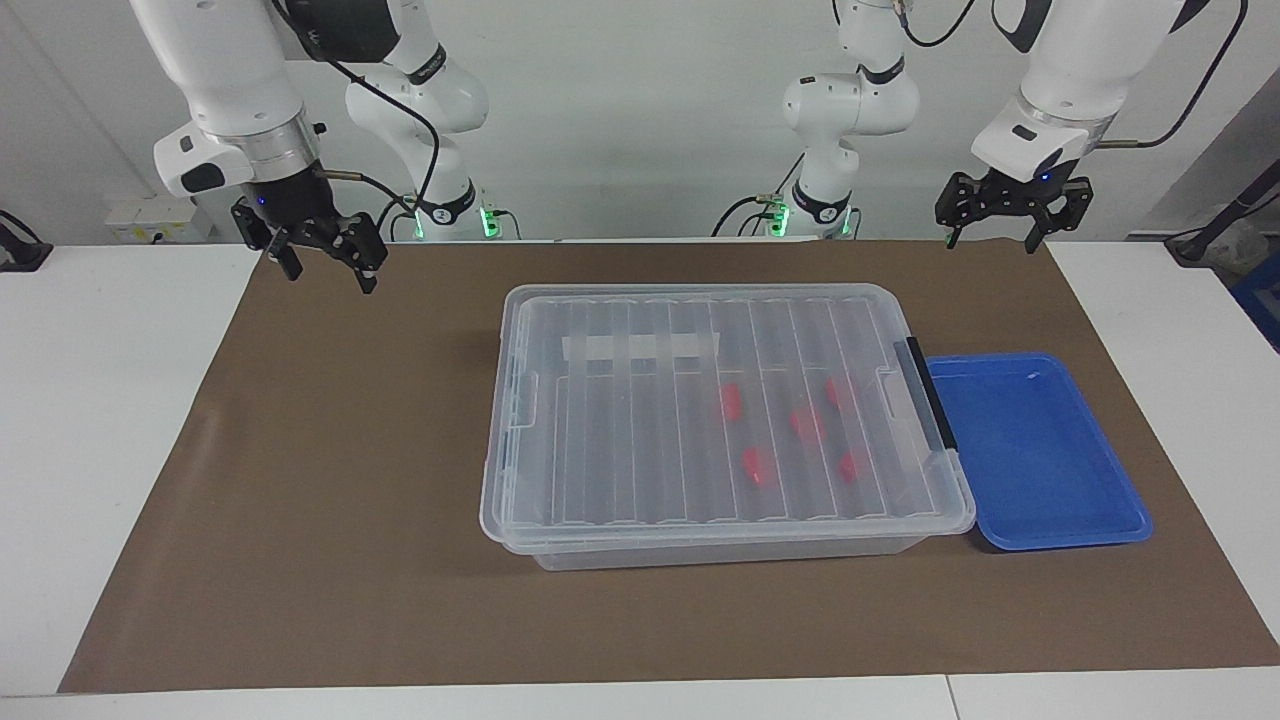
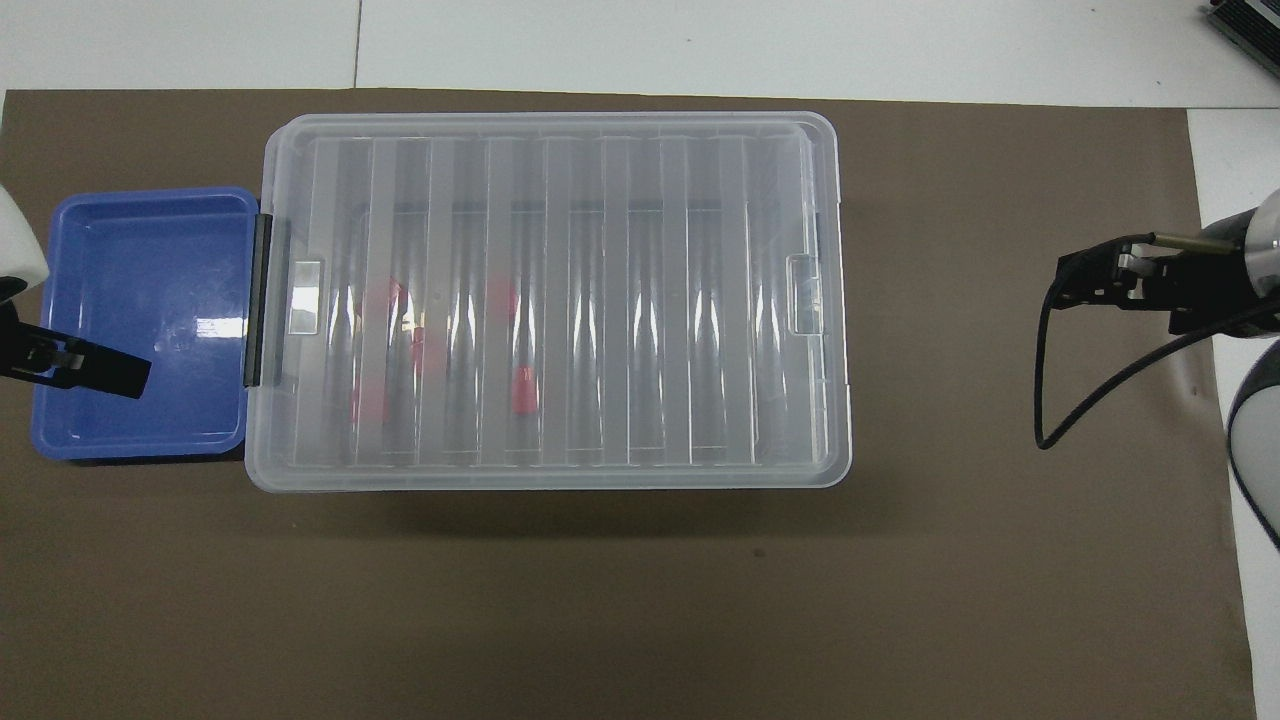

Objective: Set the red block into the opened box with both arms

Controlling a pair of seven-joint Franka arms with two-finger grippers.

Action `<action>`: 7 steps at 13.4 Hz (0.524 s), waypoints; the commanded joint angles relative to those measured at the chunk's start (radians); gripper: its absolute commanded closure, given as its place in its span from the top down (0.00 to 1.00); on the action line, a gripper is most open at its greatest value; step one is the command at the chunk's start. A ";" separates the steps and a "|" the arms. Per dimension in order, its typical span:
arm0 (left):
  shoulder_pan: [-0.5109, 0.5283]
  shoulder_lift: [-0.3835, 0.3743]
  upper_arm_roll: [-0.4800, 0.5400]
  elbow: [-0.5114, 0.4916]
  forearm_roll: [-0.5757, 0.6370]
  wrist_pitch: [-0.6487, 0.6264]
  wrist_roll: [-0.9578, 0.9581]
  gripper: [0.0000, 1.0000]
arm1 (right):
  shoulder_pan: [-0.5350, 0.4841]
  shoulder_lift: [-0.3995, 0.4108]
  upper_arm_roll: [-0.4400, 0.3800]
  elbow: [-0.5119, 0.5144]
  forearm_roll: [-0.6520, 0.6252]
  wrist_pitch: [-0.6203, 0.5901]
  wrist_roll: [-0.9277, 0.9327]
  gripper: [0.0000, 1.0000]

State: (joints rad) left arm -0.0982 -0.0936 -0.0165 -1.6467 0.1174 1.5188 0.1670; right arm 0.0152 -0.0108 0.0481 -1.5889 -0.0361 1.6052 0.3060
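Observation:
The clear box (image 1: 520, 440) stands in the middle of the mat with its ribbed lid (image 1: 640, 420) lying flat on it. Several red blocks (image 1: 731, 401) show through the lid, toward the end with the black clip (image 1: 930, 405); in the overhead view they are blurred red patches (image 2: 520, 390). My right gripper (image 1: 330, 275) hangs open and empty in the air over the mat's edge at the right arm's end. My left gripper (image 1: 992, 240) waits open and empty, high over the mat at the left arm's end.
A shallow blue tray (image 1: 1040, 450) with nothing in it lies against the box's clip end. A brown mat (image 1: 350, 480) covers the white table (image 1: 100, 400). A black cable (image 2: 1045, 400) loops down from the right wrist.

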 commanded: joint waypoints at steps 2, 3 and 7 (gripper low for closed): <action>0.005 -0.021 0.003 -0.027 -0.016 0.020 0.006 1.00 | -0.018 -0.005 0.012 -0.006 0.019 -0.037 -0.021 0.99; 0.005 -0.021 0.003 -0.027 -0.018 0.020 0.006 1.00 | -0.021 -0.008 0.012 -0.009 0.022 -0.042 -0.024 0.99; 0.005 -0.021 0.003 -0.027 -0.016 0.020 0.006 1.00 | -0.012 -0.017 0.013 -0.023 0.022 -0.048 -0.089 1.00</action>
State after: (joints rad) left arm -0.0982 -0.0936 -0.0165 -1.6467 0.1174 1.5188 0.1670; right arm 0.0152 -0.0109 0.0514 -1.5948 -0.0274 1.5594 0.2777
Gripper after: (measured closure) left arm 0.000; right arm 0.004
